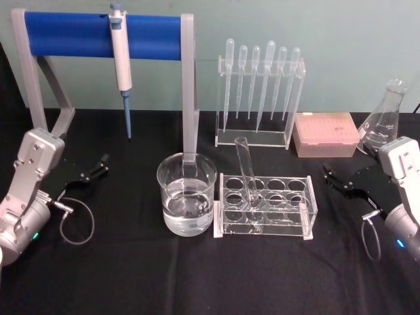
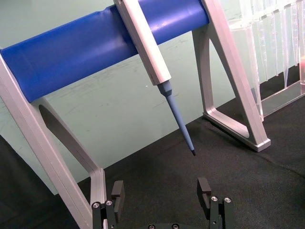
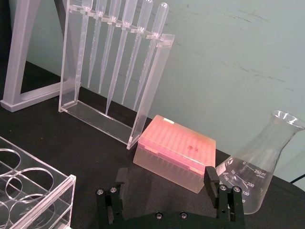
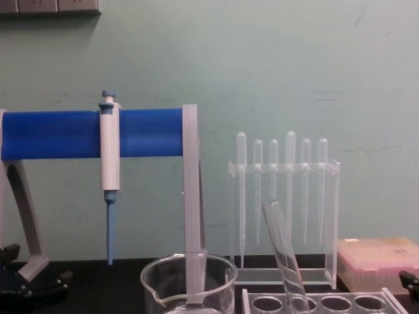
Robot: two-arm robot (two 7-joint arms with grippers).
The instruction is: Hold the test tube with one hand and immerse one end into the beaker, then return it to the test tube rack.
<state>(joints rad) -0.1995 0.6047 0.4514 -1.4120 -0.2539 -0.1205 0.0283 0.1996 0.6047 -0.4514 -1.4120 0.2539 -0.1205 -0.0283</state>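
**Test tube at rest in the rack, both claws released.** The test tube (image 1: 247,180) is being carried by the clear rack (image 1: 310,211) at the lower centre of the head frame. It is leaning, with its rim tilted toward the upper left. The beaker (image 1: 197,190), part-filled with clear liquid, is being shown just left of the rack.

No grip is being applied. The left gripper (image 1: 103,164) is being shown at the left edge, well apart from the tube, jaws spread and empty. The right gripper (image 1: 330,177), at the right edge, is likewise spread and empty, and is somewhat nearer the rack.

The pick-up step is being judged as the one in hand, with immersion not yet begun. The next move is being judged to call for one claw to be brought to the tube's exposed upper length, closed gently on the glass, and drawn up along the lean so that the hole is cleared.
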